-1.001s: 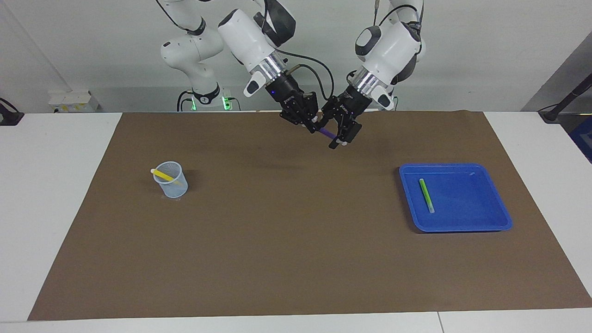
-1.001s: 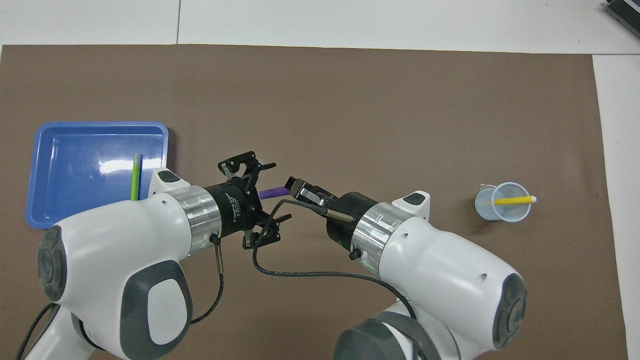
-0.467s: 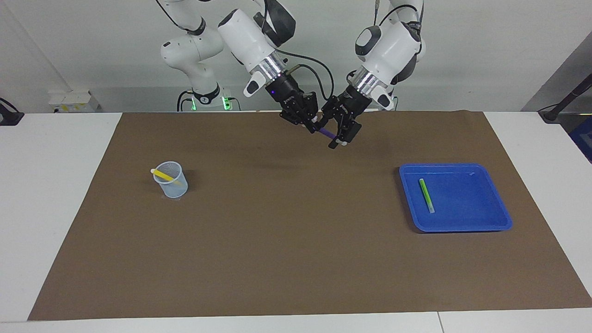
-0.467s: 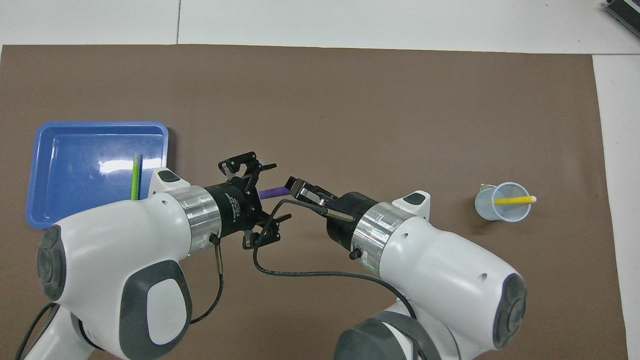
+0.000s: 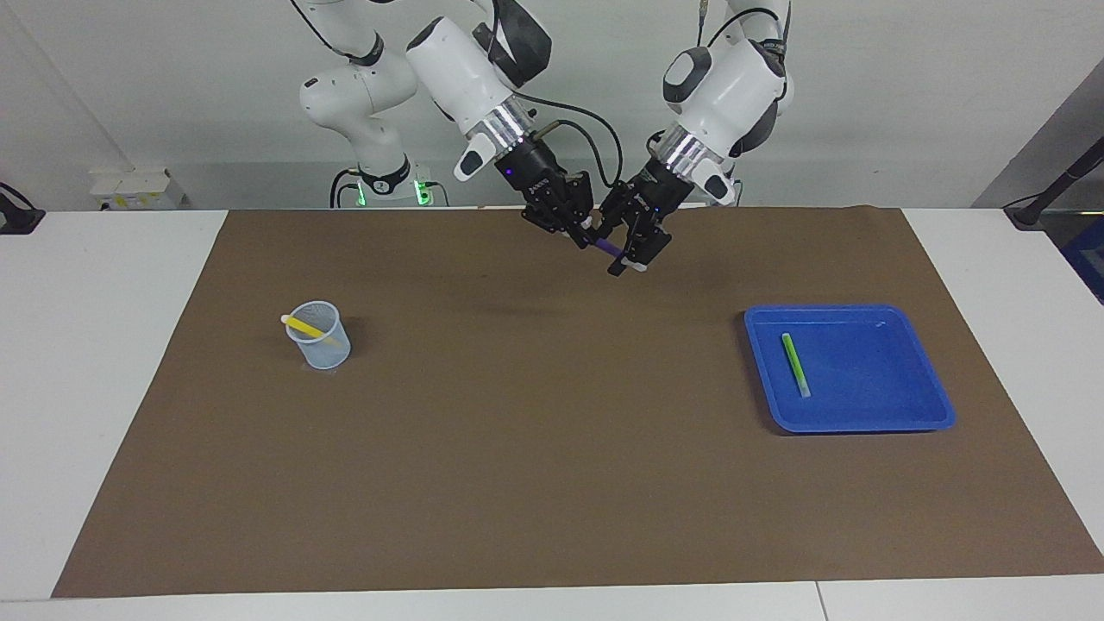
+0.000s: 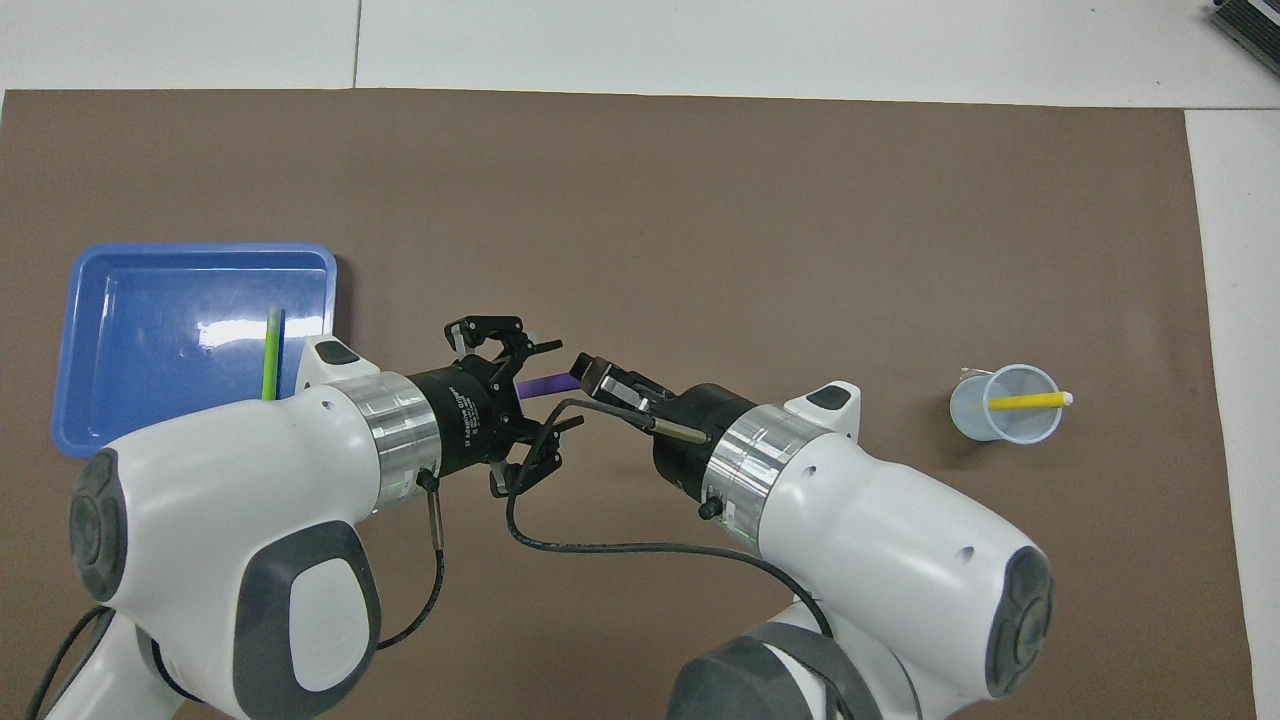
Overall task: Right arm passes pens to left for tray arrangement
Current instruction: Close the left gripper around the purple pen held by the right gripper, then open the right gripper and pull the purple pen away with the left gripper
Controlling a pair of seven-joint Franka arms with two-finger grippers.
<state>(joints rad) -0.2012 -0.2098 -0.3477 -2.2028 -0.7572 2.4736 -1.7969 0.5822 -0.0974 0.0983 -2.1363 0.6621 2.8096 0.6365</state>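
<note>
Centrally, above the brown mat on the desk, two white arms meet in mid-air. Toward the left arm's end lies the blue tray with the green pen inside; toward the right arm's end a cup holds the yellow pen. The right gripper is clamped on one end of the purple pen, whose long axis points straight into the left gripper. That gripper straddles the pen's free end (its fingers only part-way closed, so whether they already pinch it I cannot tell). The handover likely hinges on this alignment.
</note>
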